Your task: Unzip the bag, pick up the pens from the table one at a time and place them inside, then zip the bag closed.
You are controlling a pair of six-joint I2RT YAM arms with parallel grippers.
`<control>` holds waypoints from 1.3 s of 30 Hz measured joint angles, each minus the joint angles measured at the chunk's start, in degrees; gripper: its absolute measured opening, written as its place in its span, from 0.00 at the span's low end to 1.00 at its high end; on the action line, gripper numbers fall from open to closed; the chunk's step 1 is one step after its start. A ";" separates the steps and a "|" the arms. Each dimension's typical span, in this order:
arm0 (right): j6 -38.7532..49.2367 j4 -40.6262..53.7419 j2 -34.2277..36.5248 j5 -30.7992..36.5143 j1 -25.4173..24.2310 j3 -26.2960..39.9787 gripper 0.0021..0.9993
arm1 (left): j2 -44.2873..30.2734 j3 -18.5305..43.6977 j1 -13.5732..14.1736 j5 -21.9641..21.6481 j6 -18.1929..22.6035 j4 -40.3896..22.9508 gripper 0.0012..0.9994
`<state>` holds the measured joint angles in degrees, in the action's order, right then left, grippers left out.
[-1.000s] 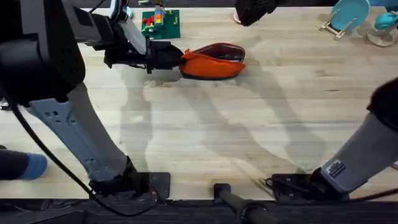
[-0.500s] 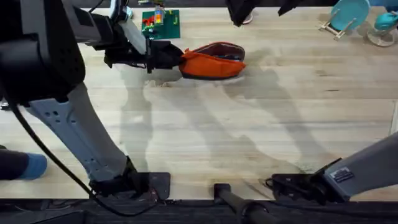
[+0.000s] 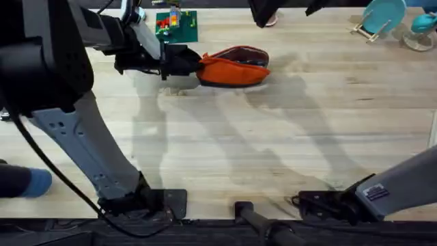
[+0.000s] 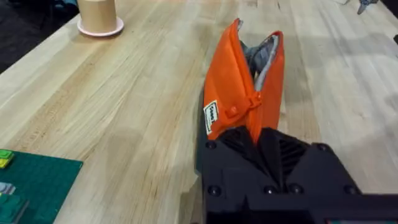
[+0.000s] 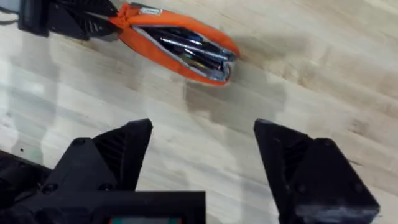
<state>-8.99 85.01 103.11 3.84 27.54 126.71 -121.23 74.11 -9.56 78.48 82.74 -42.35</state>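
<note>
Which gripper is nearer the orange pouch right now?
Left. The left gripper is clamped on the orange pouch's end; the right gripper hangs open above the table, apart from it.

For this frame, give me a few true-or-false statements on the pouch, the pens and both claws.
1. The oblong orange fabric pouch is zipped fully shut. False: its top gapes open.
2. The left claw grips one end of the pouch. True.
3. The slim pens lie inside the pouch. True.
4. The right claw is shut on a pen. False: it is open and holds nothing, above the light-wood plank table.
5. The pouch hangs in the air. False: it rests on the table.
</note>
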 joint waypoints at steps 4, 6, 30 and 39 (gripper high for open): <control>0.77 -2.73 0.00 0.01 1.08 0.01 1.00 | 0.00 0.00 0.00 0.00 0.00 -0.01 0.04; 2.16 -4.59 0.00 0.02 2.11 0.01 1.00 | 0.00 0.00 0.00 0.00 0.00 -0.02 0.04; 8.13 -20.28 6.77 -2.53 7.55 0.05 0.99 | 0.00 0.00 0.00 0.00 0.00 0.01 0.04; 9.86 -22.61 12.77 -3.46 7.74 0.05 0.95 | 0.00 0.00 0.00 0.00 0.00 0.01 0.04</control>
<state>0.87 62.40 115.88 0.38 35.28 126.76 -121.23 74.11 -9.56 78.48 82.74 -42.35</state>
